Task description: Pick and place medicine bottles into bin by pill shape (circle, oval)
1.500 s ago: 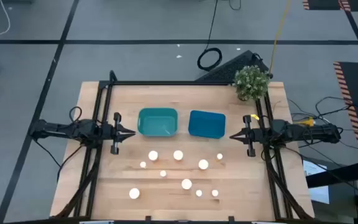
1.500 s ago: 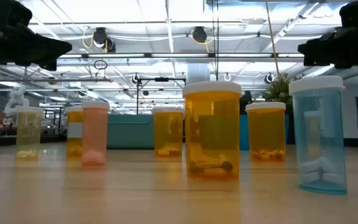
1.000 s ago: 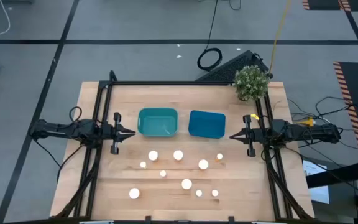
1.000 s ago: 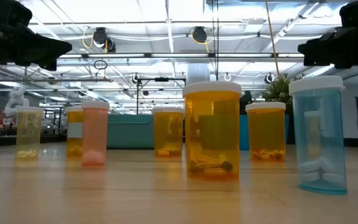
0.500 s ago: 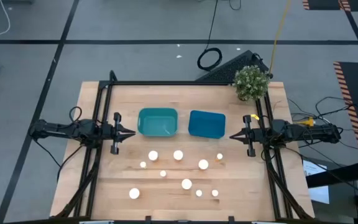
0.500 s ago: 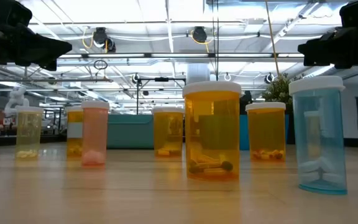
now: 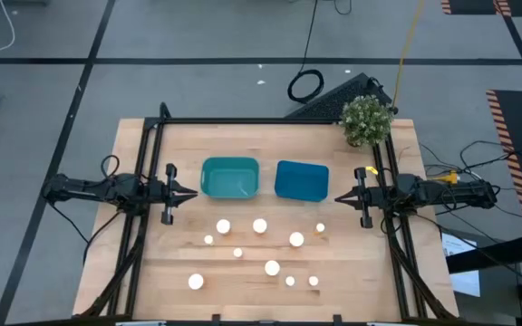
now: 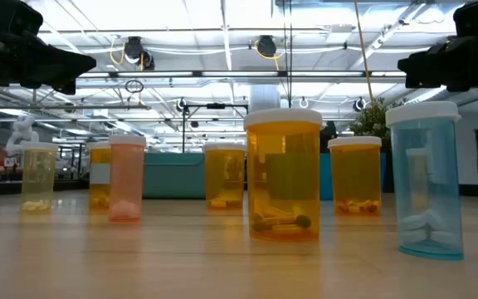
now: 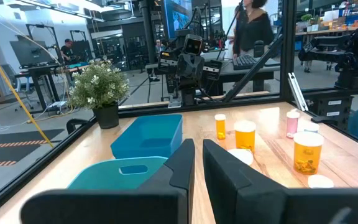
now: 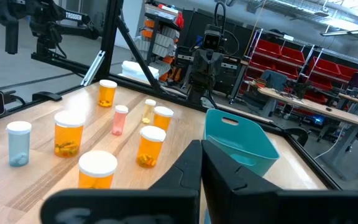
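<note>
Several medicine bottles with white caps stand upright on the wooden table in front of the two bins, among them one at the near left (image 7: 196, 282) and one in the middle (image 7: 272, 267). The low view shows a large amber bottle (image 8: 283, 174), a blue one (image 8: 426, 178) and a pink one (image 8: 126, 177). My left gripper (image 7: 192, 193) hovers shut at the table's left side, pointing right toward the teal bin (image 7: 230, 177). My right gripper (image 7: 338, 198) hovers shut at the right side, pointing left toward the blue bin (image 7: 301, 180). Neither holds anything.
A potted plant (image 7: 367, 120) stands at the table's far right corner. A black frame (image 7: 261, 120) runs along the far edge and both sides. Bare wood lies between the bins and the bottles and at the near left.
</note>
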